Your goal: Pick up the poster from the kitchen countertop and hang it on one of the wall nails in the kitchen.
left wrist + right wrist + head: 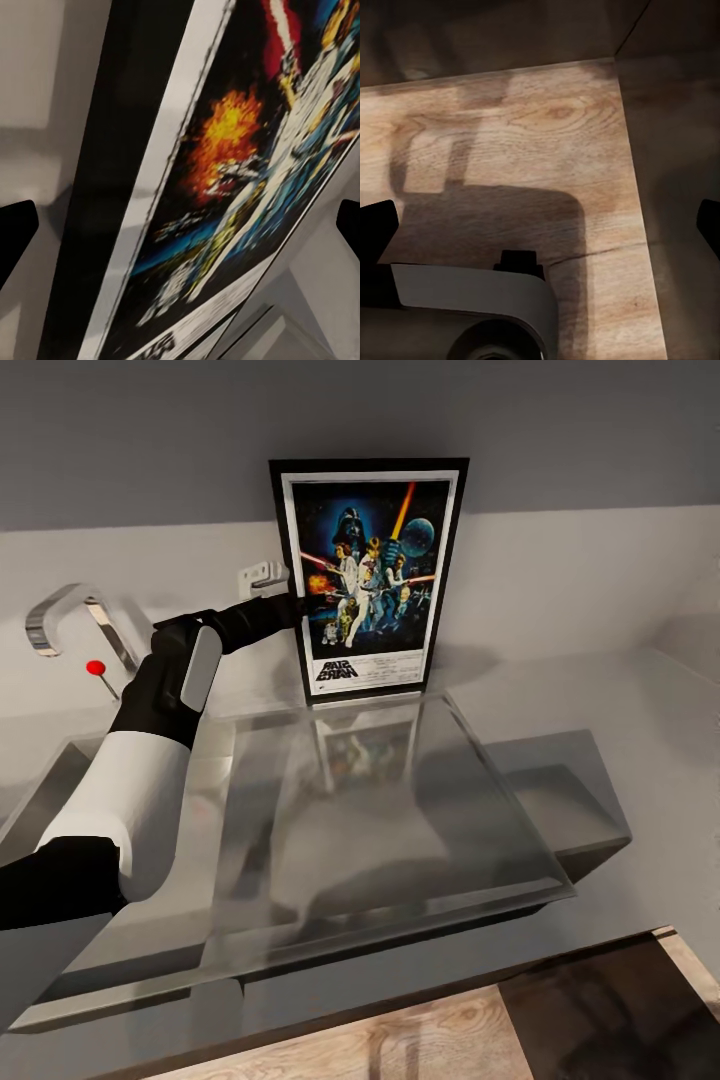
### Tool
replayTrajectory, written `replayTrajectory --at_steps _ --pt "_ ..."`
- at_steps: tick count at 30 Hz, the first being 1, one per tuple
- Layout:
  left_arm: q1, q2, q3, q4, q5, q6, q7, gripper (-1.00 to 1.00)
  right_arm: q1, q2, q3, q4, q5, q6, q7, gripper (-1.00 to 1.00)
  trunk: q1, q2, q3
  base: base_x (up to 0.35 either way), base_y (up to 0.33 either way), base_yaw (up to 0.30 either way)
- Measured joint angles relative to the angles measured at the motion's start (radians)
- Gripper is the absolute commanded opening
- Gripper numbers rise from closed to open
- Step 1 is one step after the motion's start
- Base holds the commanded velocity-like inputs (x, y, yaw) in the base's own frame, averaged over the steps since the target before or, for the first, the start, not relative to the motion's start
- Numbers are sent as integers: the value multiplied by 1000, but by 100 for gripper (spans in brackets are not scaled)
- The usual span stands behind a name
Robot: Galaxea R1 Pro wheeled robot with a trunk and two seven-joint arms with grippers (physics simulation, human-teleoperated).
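While the poster (368, 580) stands upright at the far edge of the countertop (620, 690), leaning on the grey wall behind the sink (400, 810), I judge the step in hand is closing on its left edge. To do it well I should centre the black frame between my fingers, squeeze squarely, then lift straight up so the bottom clears the counter without tipping. My left gripper (290, 603) sits at that frame edge, jaws spread wide with the frame between them, not yet pinched. My right gripper (540, 225) hangs low over the wood floor (547, 135), jaws wide, holding nothing.
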Motion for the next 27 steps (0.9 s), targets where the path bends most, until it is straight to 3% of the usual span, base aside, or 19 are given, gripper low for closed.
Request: replayTrajectory --at_steps 27 --pt "0 0 0 2 0 3 -1 100 0 0 0 0 0 1 0 100 0 0 0 0 0 -19"
